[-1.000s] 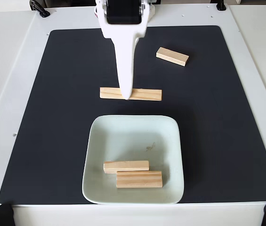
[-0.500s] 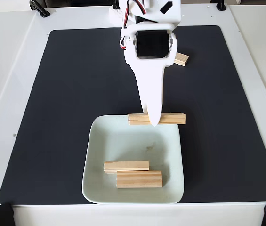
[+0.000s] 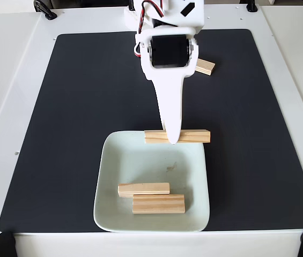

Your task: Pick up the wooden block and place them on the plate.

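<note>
A: Any writing or brand marks in the fixed view?

B: None that can be read. The white gripper (image 3: 172,140) points down, its tip closed on a wooden block (image 3: 177,136) held level across the plate's far rim.

A: And the plate?

B: The plate (image 3: 113,160) sits at the near middle of the black mat (image 3: 60,134), its near rim close to the mat's front edge. Two more blocks lie in it: a slim block (image 3: 143,188) and, touching it on the near side, a thicker block (image 3: 159,204).

A: Open room?

B: The plate's far half is bare. Wide mat lies free left and right. A fourth block (image 3: 205,67) rests far right, partly behind the arm, near the mat's back edge
</note>
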### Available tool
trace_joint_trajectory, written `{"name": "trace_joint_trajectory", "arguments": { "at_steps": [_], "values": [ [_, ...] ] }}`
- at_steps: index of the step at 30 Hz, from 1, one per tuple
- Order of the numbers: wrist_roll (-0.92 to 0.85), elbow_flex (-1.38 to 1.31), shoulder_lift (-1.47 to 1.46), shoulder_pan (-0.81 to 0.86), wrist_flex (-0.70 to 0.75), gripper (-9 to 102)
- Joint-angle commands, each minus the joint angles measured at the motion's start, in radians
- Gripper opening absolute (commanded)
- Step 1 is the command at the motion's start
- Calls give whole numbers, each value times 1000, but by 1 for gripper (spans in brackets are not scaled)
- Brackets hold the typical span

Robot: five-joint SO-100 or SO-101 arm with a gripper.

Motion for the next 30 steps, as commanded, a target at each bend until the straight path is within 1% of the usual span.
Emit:
{"name": "trace_joint_trajectory", "arguments": {
  "at_steps": [1,6,30],
  "values": [
    [9,-57,-2,11,-20,-1],
    [14,-117,-35,28,-9,-1],
    [0,-106,-35,67,-8,0]
  ]
}}
